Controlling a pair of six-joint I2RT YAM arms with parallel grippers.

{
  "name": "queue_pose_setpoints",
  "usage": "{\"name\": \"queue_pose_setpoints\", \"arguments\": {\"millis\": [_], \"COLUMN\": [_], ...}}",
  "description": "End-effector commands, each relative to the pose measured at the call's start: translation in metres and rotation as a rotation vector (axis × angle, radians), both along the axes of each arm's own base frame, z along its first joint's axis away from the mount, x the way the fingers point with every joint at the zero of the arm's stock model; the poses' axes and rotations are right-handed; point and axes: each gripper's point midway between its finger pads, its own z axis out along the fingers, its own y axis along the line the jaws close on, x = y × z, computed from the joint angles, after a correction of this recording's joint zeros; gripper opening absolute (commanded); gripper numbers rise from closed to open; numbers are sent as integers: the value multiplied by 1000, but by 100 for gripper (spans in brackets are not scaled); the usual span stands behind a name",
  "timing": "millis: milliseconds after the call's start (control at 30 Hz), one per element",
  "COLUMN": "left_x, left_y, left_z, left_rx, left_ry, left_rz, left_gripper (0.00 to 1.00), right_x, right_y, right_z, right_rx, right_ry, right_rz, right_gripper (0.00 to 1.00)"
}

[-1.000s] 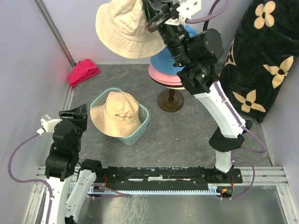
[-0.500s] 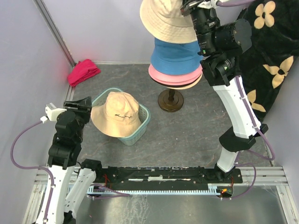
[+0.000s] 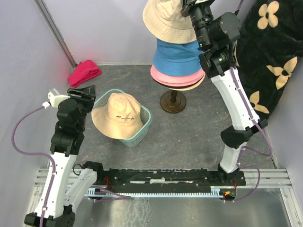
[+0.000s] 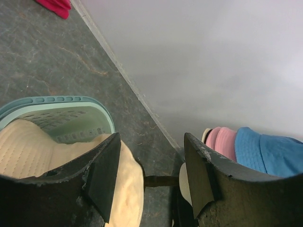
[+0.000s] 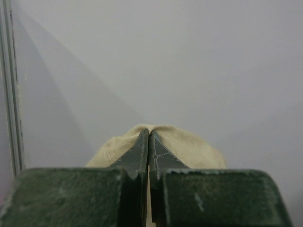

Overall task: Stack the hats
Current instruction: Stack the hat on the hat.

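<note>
Dark grey mottled tabletop (image 3: 189,137), pale lavender walls (image 3: 28,56), black flower-print cloth (image 3: 270,56) at right, red bundle (image 3: 84,72) in the far-left corner. Right gripper (image 5: 148,134) pinched tight on held beige hat (image 3: 165,21) up high, just over blue hat (image 3: 177,54) and pink hat (image 3: 176,75) stacked on the stand (image 3: 173,101). Left gripper (image 4: 150,146) jaws apart, empty, beside teal basket (image 3: 139,135) with second beige hat (image 3: 117,118) inside.

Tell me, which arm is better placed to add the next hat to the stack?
The right. The right gripper is shut on a beige hat, hanging just over the blue hat topping the stack. The left gripper is open and empty, down by the basket.
</note>
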Motion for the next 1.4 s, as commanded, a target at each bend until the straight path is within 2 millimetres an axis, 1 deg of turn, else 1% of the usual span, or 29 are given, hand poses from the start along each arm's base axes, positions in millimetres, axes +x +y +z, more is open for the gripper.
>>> {"name": "queue_pose_setpoints", "arguments": {"millis": [0, 67, 200, 333, 433, 567, 700, 733, 833, 867, 900, 933, 1033, 1100, 1267, 1367], "left_x": [10, 14, 27, 44, 60, 79, 96, 104, 116, 119, 121, 124, 132, 135, 136, 133], "left_y": [-4, -6, -13, -29, -50, -80, -105, -112, -129, -135, -140, -146, -161, -166, -177, -181], "left_z": [38, 41, 50, 63, 74, 95, 119, 120, 135, 140, 144, 148, 158, 162, 170, 174], "left_rx": [41, 44, 48, 49, 63, 84, 84, 81, 60, 53, 48, 45, 27, 8, -2, 0], "left_ry": [-109, -119, -150, -187, -214, -259, -311, -315, -366, -384, -399, -410, -443, -460, -501, -523], "left_rz": [-28, -35, -60, -106, -155, -218, -270, -284, -318, -330, -340, -350, -390, -403, -438, -458], "left_gripper": [63, 63, 63, 64, 64, 64, 67, 67, 68, 76, 83, 86, 87, 87, 87, 87], "right_x": [-5, -1, -1, 1, -2, -6, -15, -16, -20, -21, -21, -21, -19, -17, -7, -3], "right_y": [6, 8, 9, 7, 3, -2, -6, -6, -7, -7, -7, -7, -3, 1, 7, 9], "right_z": [3, -3, -11, -26, -34, -44, -42, -42, -42, -42, -44, -46, -56, -63, -84, -93], "right_rx": [32, 30, 26, 5, -8, -23, -23, -22, -23, -22, -22, -24, -36, -41, -56, -55], "right_ry": [-23, -9, 11, 46, 62, 84, 89, 91, 102, 107, 114, 120, 150, 171, 230, 252], "right_rz": [59, 65, 70, 55, 39, 30, 36, 40, 49, 53, 56, 59, 74, 85, 92, 92], "right_gripper": [1, 1, 1, 1, 1, 1, 1, 1, 1, 1, 1, 1, 1, 1, 1, 1]}}
